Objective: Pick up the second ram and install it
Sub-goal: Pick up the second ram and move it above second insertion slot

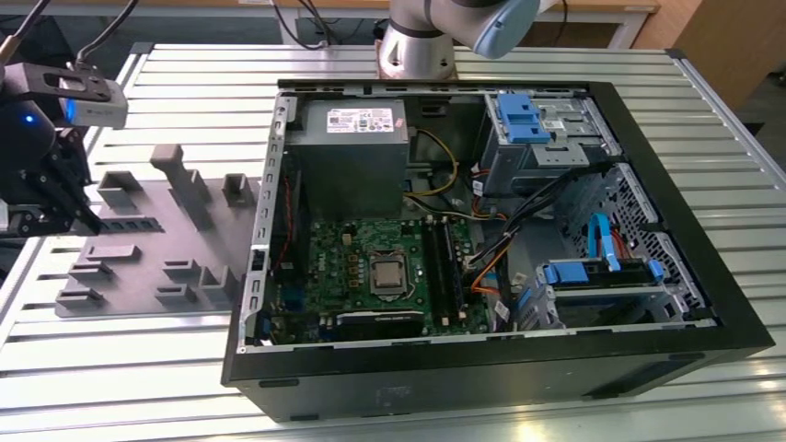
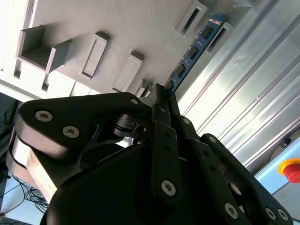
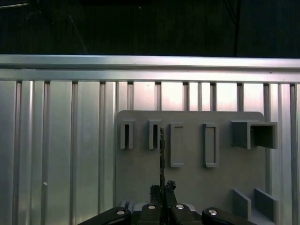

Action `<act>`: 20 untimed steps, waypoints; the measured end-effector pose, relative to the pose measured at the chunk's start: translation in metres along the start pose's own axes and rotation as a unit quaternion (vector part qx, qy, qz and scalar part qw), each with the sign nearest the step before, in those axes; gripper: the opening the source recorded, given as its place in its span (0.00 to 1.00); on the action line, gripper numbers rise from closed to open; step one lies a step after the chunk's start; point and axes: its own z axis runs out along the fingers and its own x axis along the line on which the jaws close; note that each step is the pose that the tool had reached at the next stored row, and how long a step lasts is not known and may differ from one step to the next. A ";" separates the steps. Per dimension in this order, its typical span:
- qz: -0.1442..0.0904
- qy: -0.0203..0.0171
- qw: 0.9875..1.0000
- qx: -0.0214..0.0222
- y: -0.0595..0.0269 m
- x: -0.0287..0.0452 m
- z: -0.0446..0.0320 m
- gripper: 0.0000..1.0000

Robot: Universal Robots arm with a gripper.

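- The gripper [image 1: 55, 216] hangs over the end of the grey holder tray [image 1: 160, 241] at the exterior view's left, well apart from the open computer case [image 1: 724, 304].
- Hand state: clamped. In both wrist views the black fingers [image 2: 164, 126] are pressed together on the second ram [image 2: 194, 49].
- In the second wrist view the second ram is a thin blue-green board with a row of black chips. It runs out from the fingertips across the tray edge.
- In the first wrist view the stick [image 3: 161, 152] shows edge-on as a dark thin line rising from the gripper [image 3: 162, 191]. It lines up close beside one of the tray's raised slots [image 3: 153, 134].
- I can't tell whether the stick's lower edge is clear of the tray or touching it.
- The tray [image 3: 197, 180] lies flat on the slatted metal table [image 1: 123, 368], and several of its rectangular pockets [image 3: 176, 145] have nothing in them.
- The case lies on its side with the panel off. The green motherboard [image 1: 381, 267] faces up, with long black slots [image 1: 445, 267] just beside the processor socket.
- The grey power supply [image 1: 350, 138] sits in the case beyond the board, near the arm's base [image 1: 418, 46].
- A red button [image 2: 290, 169] is at the table's edge in the second wrist view.
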 end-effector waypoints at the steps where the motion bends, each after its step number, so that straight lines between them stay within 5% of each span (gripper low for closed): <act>1: 0.000 0.000 1.000 0.000 0.0000 0.0000 -0.0003 0.14; 20: 0.000 0.000 1.000 0.000 0.0001 -0.0001 -0.0044 0.14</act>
